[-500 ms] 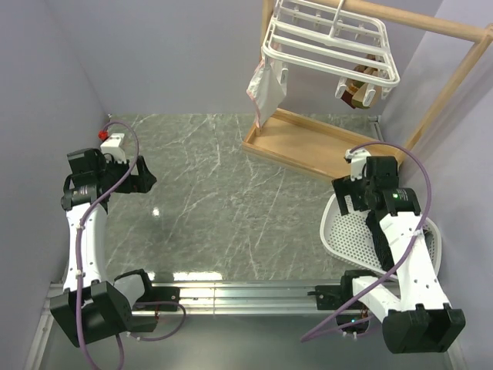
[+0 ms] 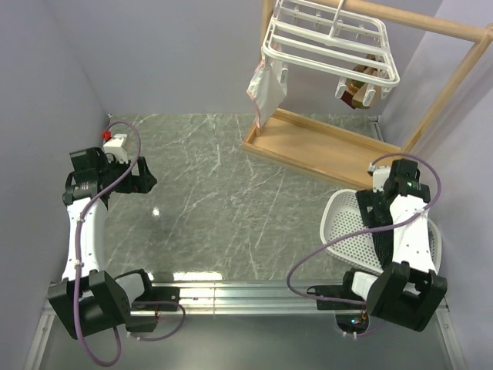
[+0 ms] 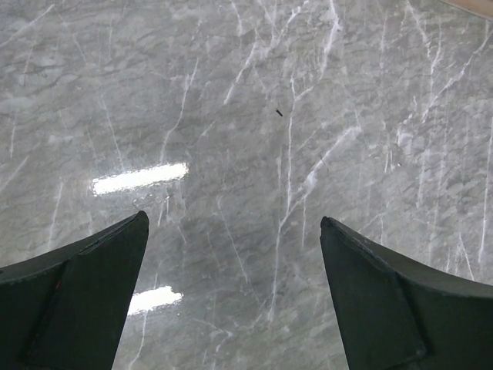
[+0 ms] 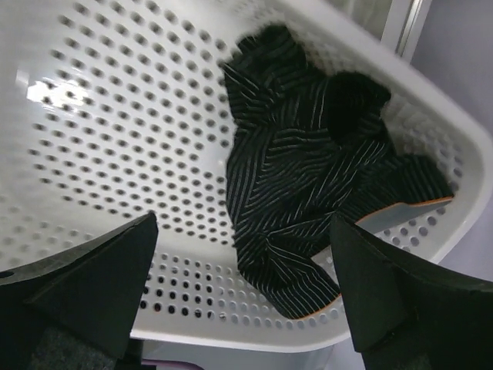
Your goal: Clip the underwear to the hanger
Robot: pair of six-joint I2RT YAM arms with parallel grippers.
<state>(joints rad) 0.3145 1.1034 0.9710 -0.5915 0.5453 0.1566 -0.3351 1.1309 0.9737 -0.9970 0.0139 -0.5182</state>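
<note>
The right arm bends over a white perforated basket at the right edge of the table, the right hand spread wide just above the underwear and gripping nothing. The black briefs, finely striped with a thin orange edge showing, lie crumpled inside the basket against one wall. On the other side, the left arm folds low over bare marble, the left hand equally open and empty. The white hanger hangs from a wooden frame at the back, well apart from the basket.
</note>
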